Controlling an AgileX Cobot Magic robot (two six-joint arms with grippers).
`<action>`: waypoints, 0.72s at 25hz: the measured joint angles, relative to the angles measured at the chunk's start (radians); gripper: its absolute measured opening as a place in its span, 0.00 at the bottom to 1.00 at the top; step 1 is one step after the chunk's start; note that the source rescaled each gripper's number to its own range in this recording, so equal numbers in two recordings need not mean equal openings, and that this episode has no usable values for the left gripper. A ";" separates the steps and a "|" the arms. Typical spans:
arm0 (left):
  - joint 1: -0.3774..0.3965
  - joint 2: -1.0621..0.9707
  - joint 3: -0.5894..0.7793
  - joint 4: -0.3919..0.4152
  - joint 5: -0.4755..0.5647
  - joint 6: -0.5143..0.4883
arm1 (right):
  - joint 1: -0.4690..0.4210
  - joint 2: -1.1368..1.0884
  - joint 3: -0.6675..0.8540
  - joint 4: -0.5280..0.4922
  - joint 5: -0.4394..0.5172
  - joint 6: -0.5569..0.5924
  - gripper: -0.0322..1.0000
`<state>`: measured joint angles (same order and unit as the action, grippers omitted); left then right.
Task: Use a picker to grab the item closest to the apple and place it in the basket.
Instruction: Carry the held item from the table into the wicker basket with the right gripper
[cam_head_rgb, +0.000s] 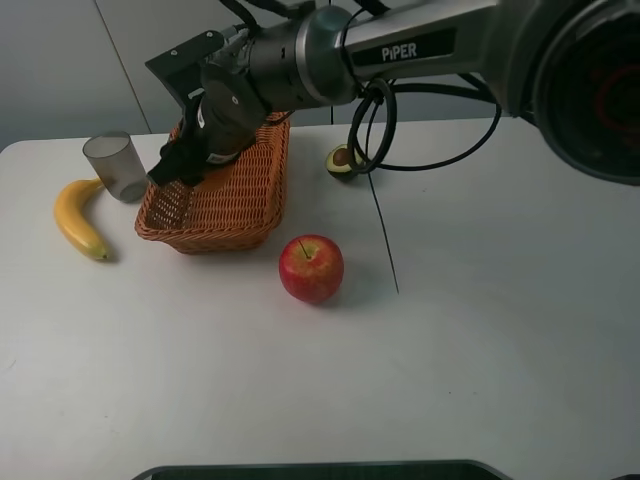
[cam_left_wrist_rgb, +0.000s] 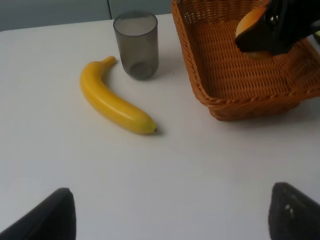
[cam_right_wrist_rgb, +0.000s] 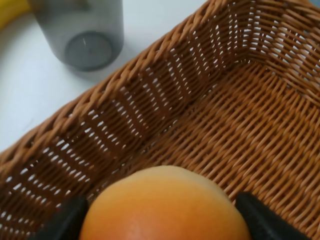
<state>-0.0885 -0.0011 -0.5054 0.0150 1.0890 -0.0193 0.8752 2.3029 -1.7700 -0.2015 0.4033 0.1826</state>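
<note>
White table (cam_head_rgb: 480, 350) fills the scene, with a pale wall behind. Farthest left of the right pincer (cam_head_rgb: 178, 168) lies a yellow banana (cam_head_rgb: 75, 218), and just left of that pincer stands a grey see-through cup (cam_head_rgb: 115, 165), upright and close to the banana's stem end.

The right pincer reaches across the middle and hangs inside a woven brown basket (cam_head_rgb: 230, 215), near its left wall. Its dark fingers (cam_right_wrist_rgb: 60, 222) are clamped on either side of a ball (cam_right_wrist_rgb: 165, 200). The ball is round and smooth, deep orange low down and fading to a paler yellow-orange on top. It sits over the basket floor, within the rim; I cannot tell whether it touches the weave.

Right of the pincer, outside the basket, is a red apple (cam_head_rgb: 311, 268), and farther right, behind it, a halved avocado (cam_head_rgb: 343, 160).

The left pincer (cam_left_wrist_rgb: 170, 217) is spread wide and holds nothing, over bare table short of the banana.
</note>
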 joint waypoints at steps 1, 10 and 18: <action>0.000 0.000 0.000 0.000 0.000 0.000 | 0.000 0.007 0.000 -0.002 -0.004 0.000 0.03; 0.000 0.000 0.000 0.000 0.000 0.000 | -0.007 0.033 0.000 -0.010 -0.018 0.000 0.03; 0.000 0.000 0.000 0.000 0.000 0.000 | -0.010 0.027 0.000 -0.017 -0.009 0.000 0.99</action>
<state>-0.0885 -0.0011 -0.5054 0.0150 1.0890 -0.0193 0.8650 2.3303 -1.7700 -0.2189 0.3940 0.1826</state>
